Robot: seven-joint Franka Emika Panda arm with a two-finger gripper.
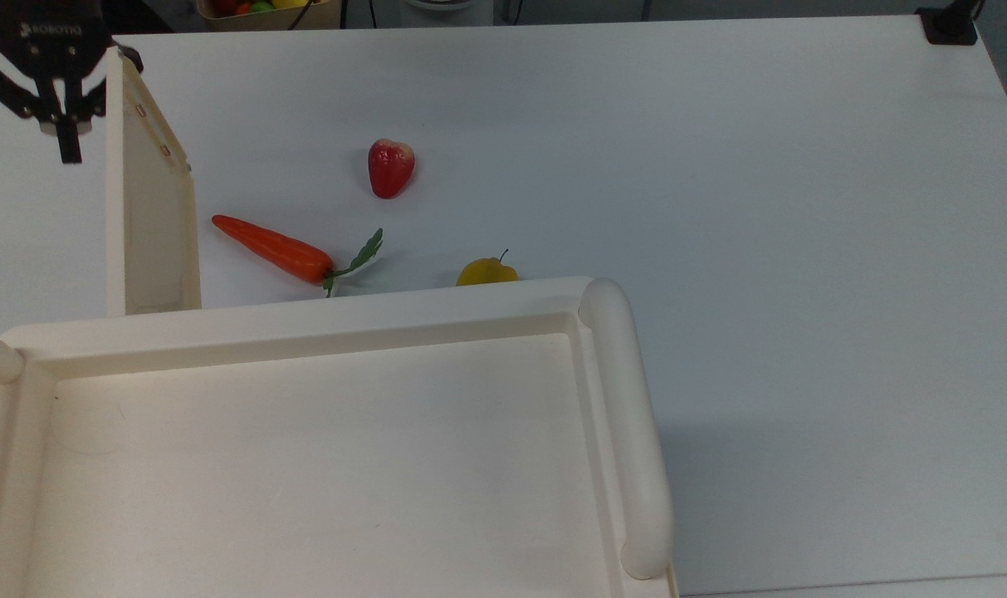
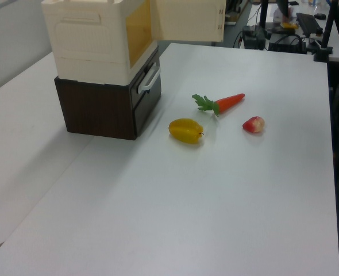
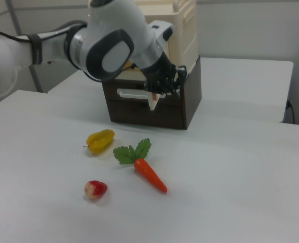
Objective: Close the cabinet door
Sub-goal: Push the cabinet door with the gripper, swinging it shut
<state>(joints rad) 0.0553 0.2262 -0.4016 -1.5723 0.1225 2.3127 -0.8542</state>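
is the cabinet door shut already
No, in the top view the cabinet door stands swung out from the cabinet, edge-on over the table, with the gripper beside its far end.

Light was bright, even and diffuse from overhead. The white table (image 1: 760, 208) showed mild glare and soft, pale shadows: a broad one beside the cabinet top (image 1: 304, 465) on the top view's right, small ones under the carrot (image 3: 149, 174). The left view was softer and grainier; the arm (image 3: 114, 45) close to the right view's camera looked slightly blurred.
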